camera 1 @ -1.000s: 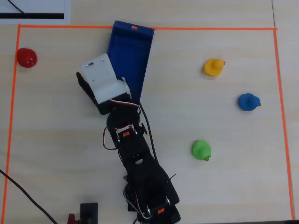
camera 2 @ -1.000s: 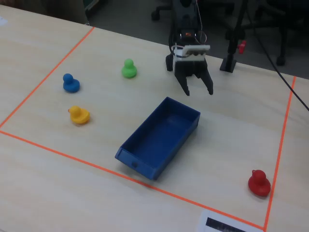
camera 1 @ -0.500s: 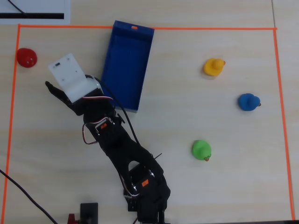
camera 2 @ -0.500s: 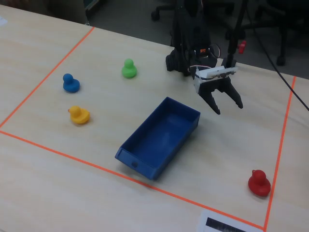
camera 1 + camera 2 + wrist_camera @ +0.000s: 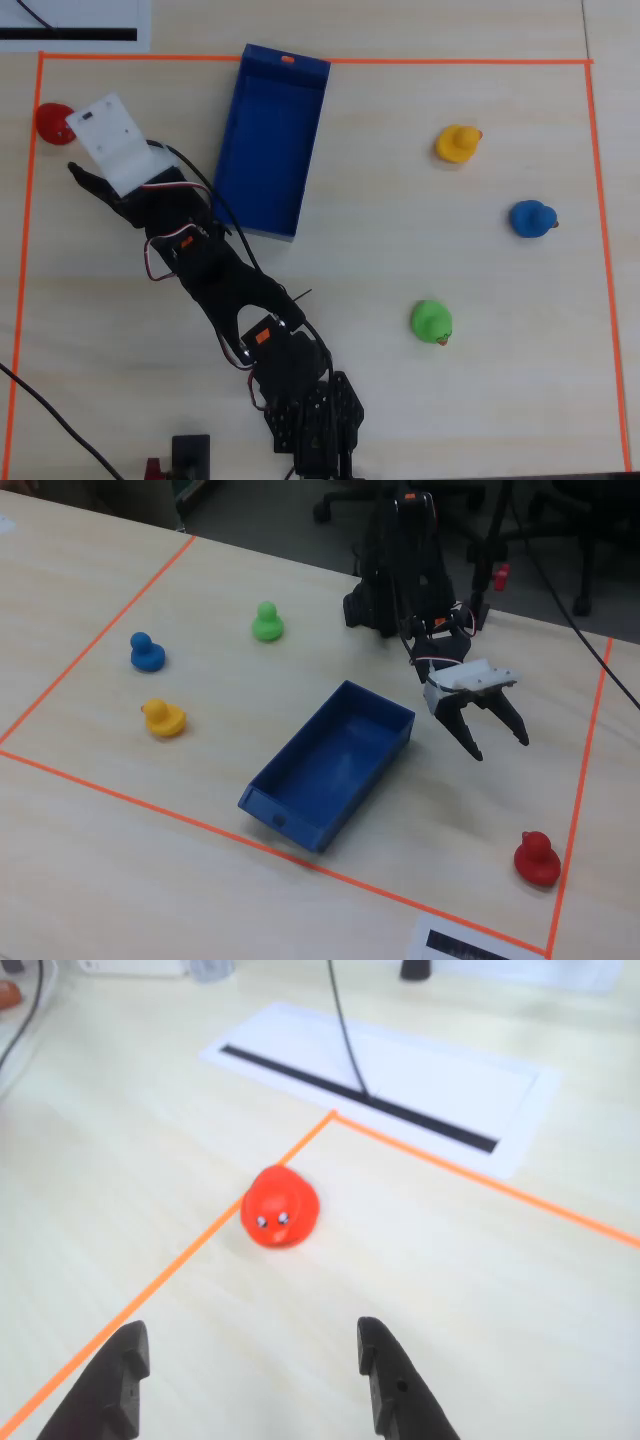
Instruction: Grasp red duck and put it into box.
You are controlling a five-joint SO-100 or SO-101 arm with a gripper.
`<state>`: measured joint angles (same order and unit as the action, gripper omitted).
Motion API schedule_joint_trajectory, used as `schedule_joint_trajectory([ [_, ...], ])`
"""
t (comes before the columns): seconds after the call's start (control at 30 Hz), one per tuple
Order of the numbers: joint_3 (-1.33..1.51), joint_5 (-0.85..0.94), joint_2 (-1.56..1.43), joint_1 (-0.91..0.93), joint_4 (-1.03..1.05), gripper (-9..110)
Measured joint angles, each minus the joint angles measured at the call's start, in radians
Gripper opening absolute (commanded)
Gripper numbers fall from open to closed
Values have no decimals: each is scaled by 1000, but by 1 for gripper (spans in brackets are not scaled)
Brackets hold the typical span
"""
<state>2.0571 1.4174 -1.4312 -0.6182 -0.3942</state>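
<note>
The pincer (image 5: 497, 739) hangs over the worktop (image 5: 200, 880) with its fingers spread apart and nothing between them. The red duck (image 5: 280, 1208) sits ahead of it — in the taped corner, beside the orange line (image 5: 190, 1260) — well apart from the blue box (image 5: 330, 765).

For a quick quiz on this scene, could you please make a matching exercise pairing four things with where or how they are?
Things:
1. red duck
2. box
3. gripper
4. green duck

States:
A. empty
B. open, holding nothing
C. near the tape corner
D. nearest the arm's base

Pairs: 1-C, 2-A, 3-B, 4-D
</note>
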Motion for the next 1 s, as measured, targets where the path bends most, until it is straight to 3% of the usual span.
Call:
schedule_joint_trajectory([
  [1.0, -439, 49, 419, -52, 25, 31],
])
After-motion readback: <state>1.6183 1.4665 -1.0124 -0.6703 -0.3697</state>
